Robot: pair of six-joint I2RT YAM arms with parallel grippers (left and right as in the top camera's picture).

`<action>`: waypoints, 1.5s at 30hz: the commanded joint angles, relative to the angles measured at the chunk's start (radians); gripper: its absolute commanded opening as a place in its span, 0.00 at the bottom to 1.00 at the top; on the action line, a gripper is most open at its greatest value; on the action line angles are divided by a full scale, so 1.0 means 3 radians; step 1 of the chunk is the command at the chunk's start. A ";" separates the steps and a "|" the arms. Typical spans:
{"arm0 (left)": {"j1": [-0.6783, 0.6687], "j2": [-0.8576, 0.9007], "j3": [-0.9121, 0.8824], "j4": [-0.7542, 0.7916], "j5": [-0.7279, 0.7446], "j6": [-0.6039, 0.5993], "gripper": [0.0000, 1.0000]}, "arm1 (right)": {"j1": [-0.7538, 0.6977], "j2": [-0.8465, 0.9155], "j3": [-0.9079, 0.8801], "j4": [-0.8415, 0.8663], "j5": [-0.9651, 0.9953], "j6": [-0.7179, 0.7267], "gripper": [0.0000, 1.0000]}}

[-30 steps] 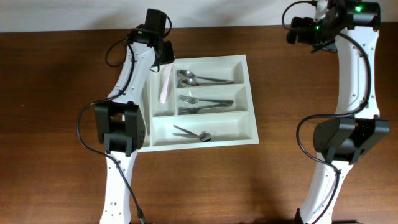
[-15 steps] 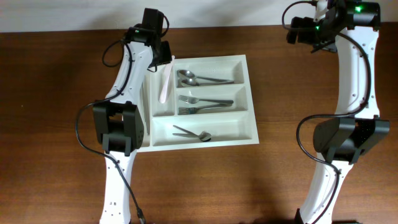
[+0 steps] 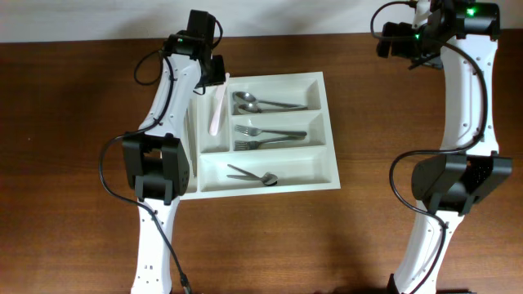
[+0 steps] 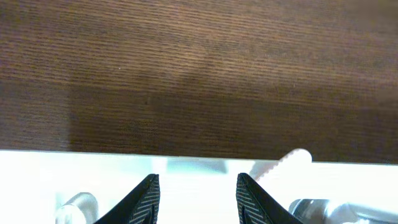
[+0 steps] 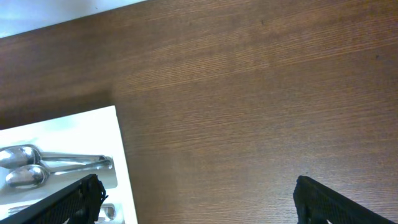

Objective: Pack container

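Observation:
The container, a white cutlery tray [image 3: 331, 139], lies mid-table. It holds two spoons [image 3: 260, 103], two forks [image 3: 270, 135], another spoon with a fork [image 3: 253, 175], and a pale pink utensil [image 3: 217, 109] leaning in a narrow compartment. My left gripper [image 3: 214, 75] is open and empty over the tray's far left corner; the left wrist view shows its fingers [image 4: 197, 190] above the tray rim [image 4: 193, 164] with the pink handle tip [image 4: 292, 158] to the right. My right gripper [image 3: 394, 39] is open and empty, high at the far right; its view shows the tray's edge [image 5: 123, 168] and spoons [image 5: 43, 169].
The brown wooden table [image 3: 73, 163] surrounds the tray. A pale wall strip [image 3: 82, 16] runs along the far edge. Both arm bases stand near the front, left [image 3: 155, 237] and right [image 3: 429, 237].
The left gripper has drawn back slightly toward the far left, away from the pink utensil. The right arm has not moved.

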 commanded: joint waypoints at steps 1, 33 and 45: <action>-0.0023 0.0057 0.0078 -0.0031 0.0046 0.0191 0.42 | -0.0004 0.0011 -0.0017 0.0001 0.0019 0.0014 0.99; -0.0123 -0.0024 0.0080 -0.0441 0.0046 0.0604 0.41 | -0.0004 0.0011 -0.0017 0.0001 0.0019 0.0014 0.99; -0.0125 -0.0020 0.0070 -0.0515 0.0045 0.0637 0.24 | -0.0004 0.0011 -0.0017 0.0001 0.0019 0.0014 0.99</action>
